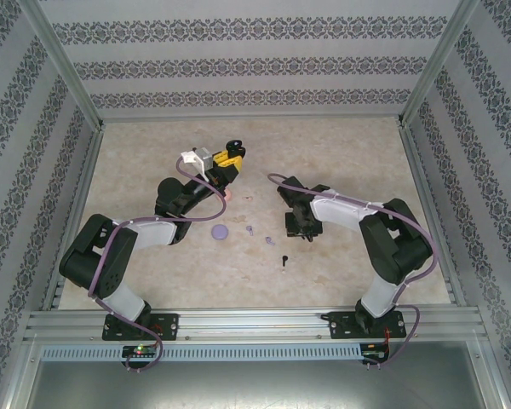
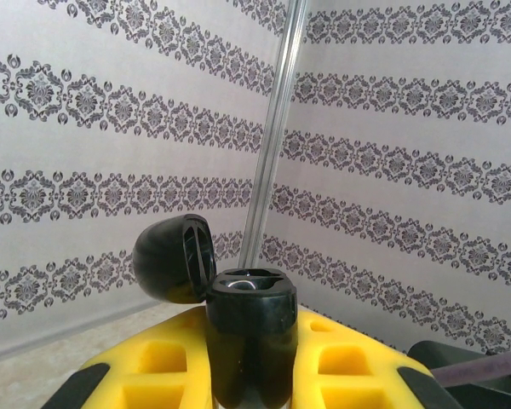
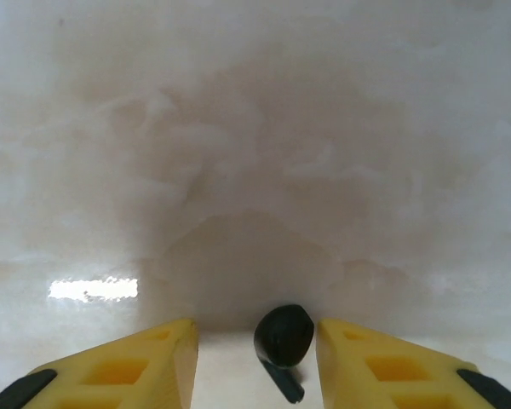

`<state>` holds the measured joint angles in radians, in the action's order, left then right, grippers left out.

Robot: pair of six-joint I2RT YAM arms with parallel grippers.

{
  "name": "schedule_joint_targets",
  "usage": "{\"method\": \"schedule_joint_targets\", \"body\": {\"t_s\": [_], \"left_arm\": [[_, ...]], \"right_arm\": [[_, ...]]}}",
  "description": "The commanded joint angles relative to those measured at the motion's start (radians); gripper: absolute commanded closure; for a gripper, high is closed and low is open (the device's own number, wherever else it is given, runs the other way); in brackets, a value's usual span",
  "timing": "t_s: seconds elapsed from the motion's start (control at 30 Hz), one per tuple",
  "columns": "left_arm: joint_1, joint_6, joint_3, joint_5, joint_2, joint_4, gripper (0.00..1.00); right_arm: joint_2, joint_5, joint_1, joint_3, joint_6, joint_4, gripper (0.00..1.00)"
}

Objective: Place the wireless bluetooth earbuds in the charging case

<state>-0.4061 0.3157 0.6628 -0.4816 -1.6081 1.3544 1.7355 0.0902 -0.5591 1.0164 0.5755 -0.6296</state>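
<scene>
Step in hand: pickup of one black stemmed earbud [image 3: 283,335]. It lies on the pale marbled worktop [image 3: 255,128], to the right of the purple round case [image 1: 220,231]. The right gripper [image 3: 257,358] straddles it, jaws open, with one yellow finger [image 3: 153,366] on each side and nothing held. Beyond the purple case, the left gripper [image 1: 228,158] is clamped on the black charging case [image 2: 250,319], raised, with its lid hinged open. Next move, by judgement: close on the earbud body, lift it, then align the stem with a socket. The small part may slip.
</scene>
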Motion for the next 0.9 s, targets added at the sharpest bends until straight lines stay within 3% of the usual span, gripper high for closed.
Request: {"method": "schedule_joint_targets", "body": {"t_s": [0.0, 0.37, 0.87], "left_arm": [[-0.008, -0.004, 0.013, 0.0, 0.024, 0.026, 1.0], [-0.008, -0.007, 0.015, 0.0, 0.021, 0.023, 1.0], [-0.008, -0.004, 0.021, -0.003, 0.017, 0.02, 1.0]], "right_arm": [[0.019, 0.048, -0.008, 0.028, -0.015, -0.019, 0.6], [0.05, 0.057, -0.002, 0.048, -0.028, -0.021, 0.66], [-0.02, 0.048, 0.005, -0.018, -0.023, -0.017, 0.67]]}}
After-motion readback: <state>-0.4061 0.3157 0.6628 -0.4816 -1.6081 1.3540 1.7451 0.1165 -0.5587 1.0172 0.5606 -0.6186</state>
